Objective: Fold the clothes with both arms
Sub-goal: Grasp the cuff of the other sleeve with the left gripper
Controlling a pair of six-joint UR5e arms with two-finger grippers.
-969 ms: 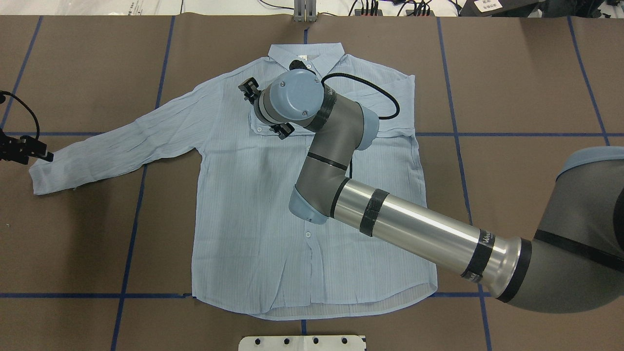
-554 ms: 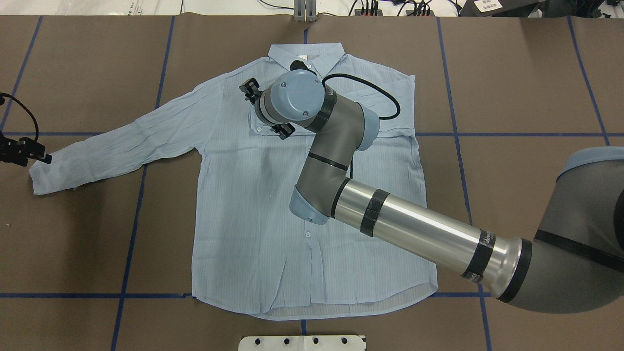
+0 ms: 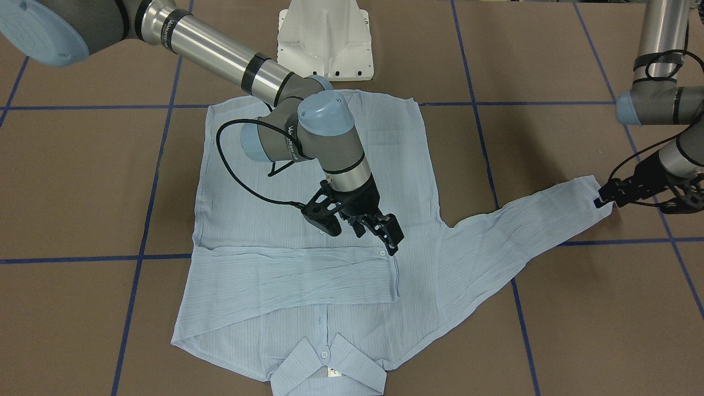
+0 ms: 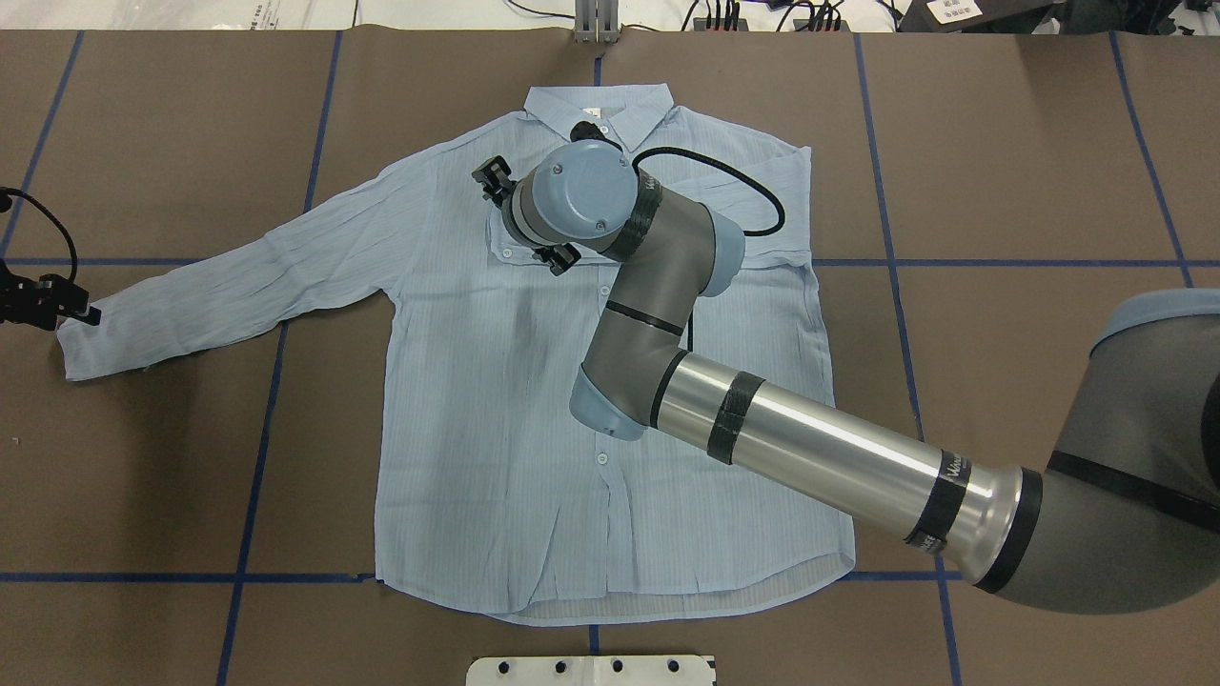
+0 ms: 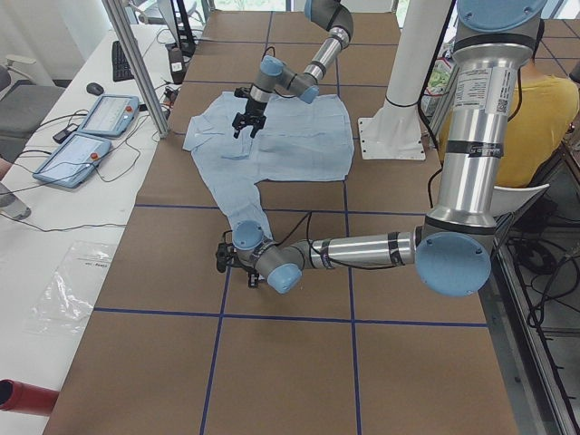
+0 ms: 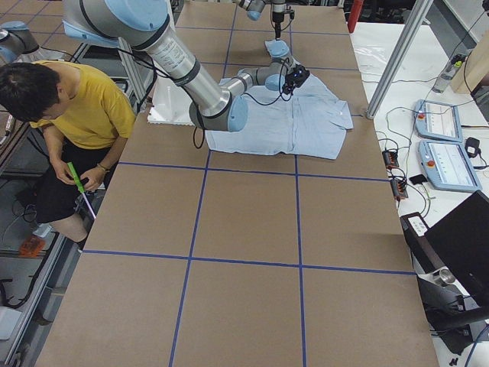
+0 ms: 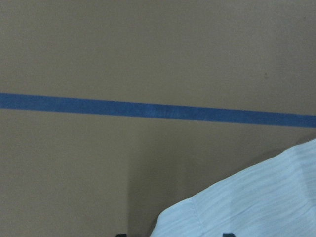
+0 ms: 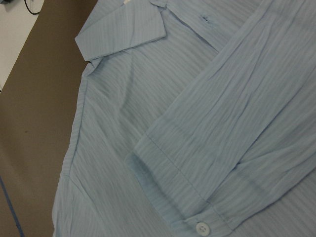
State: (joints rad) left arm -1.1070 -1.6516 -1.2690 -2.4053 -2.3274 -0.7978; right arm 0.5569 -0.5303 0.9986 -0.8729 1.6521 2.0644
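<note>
From the operators' side, the nearest thing is the light-blue shirt's collar (image 3: pixel 330 366), with its white neck label (image 3: pixel 333 373) close to the view's bottom edge. The shirt (image 3: pixel 258 203) lies flat and face up on the brown table (image 3: pixel 82 192).

Just past the collar, one sleeve (image 3: pixel 286 280) is folded straight across the chest. Its buttoned cuff (image 3: pixel 389 275) ends well past the button placket. The right gripper (image 3: pixel 377 234) hovers right over that cuff, jaws spread and holding nothing. Its wrist camera shows the cuff lying loose on the shirt front.

The other sleeve (image 3: pixel 522 225) runs out sideways, crossing a blue tape line (image 3: pixel 605 241). The left gripper (image 3: pixel 602 199) sits at that sleeve's very end, touching the cuff edge. Its jaws are still open and do not have the cloth yet. Its own camera shows only a cuff corner and bare table beyond.

Farther back, the hem reaches nearly to the white pedestal (image 3: pixel 324 38). I see open brown surface beyond both side seams, and more of it on the outstretched-sleeve side.
</note>
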